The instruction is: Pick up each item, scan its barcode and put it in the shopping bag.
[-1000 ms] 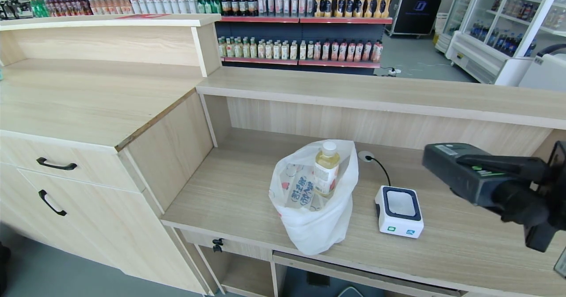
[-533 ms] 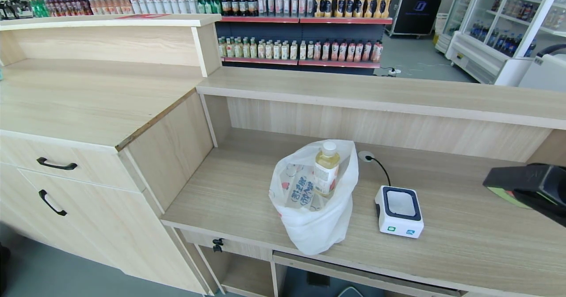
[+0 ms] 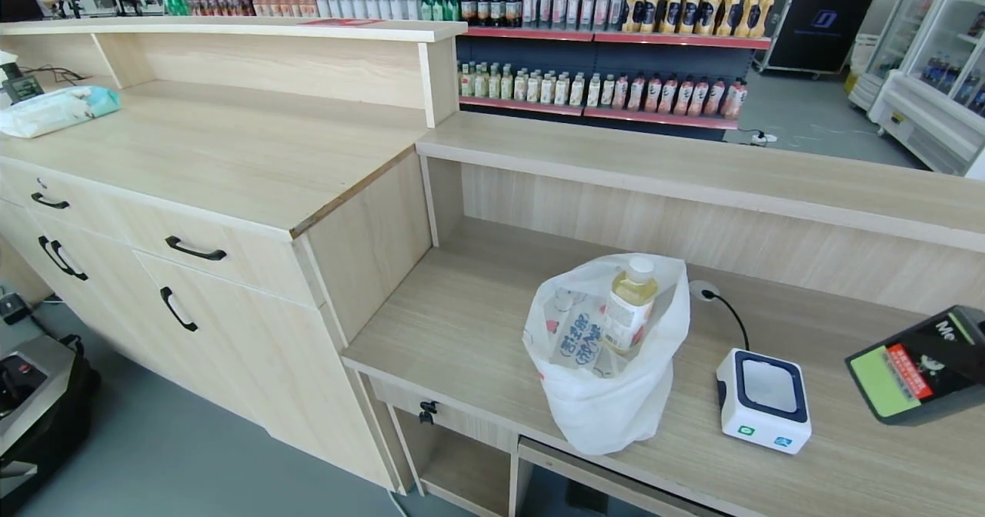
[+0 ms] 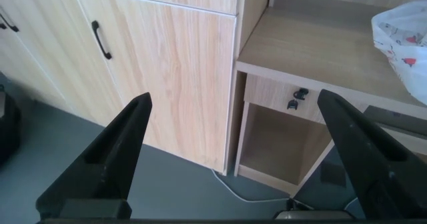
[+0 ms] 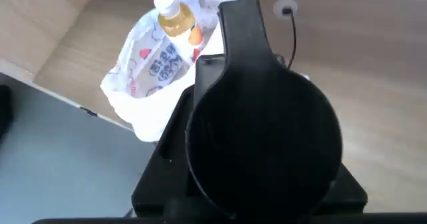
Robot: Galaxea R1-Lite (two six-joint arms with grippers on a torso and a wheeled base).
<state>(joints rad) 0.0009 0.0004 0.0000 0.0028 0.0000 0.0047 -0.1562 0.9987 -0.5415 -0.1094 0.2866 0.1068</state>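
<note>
Head view first: the white shopping bag (image 3: 608, 401) sits upright on the low counter (image 3: 477, 317), mouth open. A yellowish bottle (image 3: 629, 305) with a white cap stands inside it, with a flat packet (image 3: 577, 340) with blue writing just to its left. Right of the bag, not quite touching it, is the little white scanner (image 3: 763, 401) with its dark-framed window facing up. Its black cable (image 3: 727, 313) runs to a hole in the counter farther back. At the right edge there's a black box (image 3: 916, 363) with a green and red label, tilted. It's not lying on the counter but being held. Far left on the higher counter there's a pack of wipes (image 3: 58, 109), and drink shelves (image 3: 600, 36) line the back wall.

Left wrist view: the left tool (image 4: 233, 97) hangs off the near-left corner of the counter, over the floor. Its jaws are spread wide with nothing in them. Behind it are the cabinet doors (image 4: 167, 77), and a corner of the bag peeks in.

Right wrist view: the right tool (image 5: 247, 197) is lost behind a big dark blur, the black box it's holding. Past it you see the bag with the bottle sticking out.
</note>
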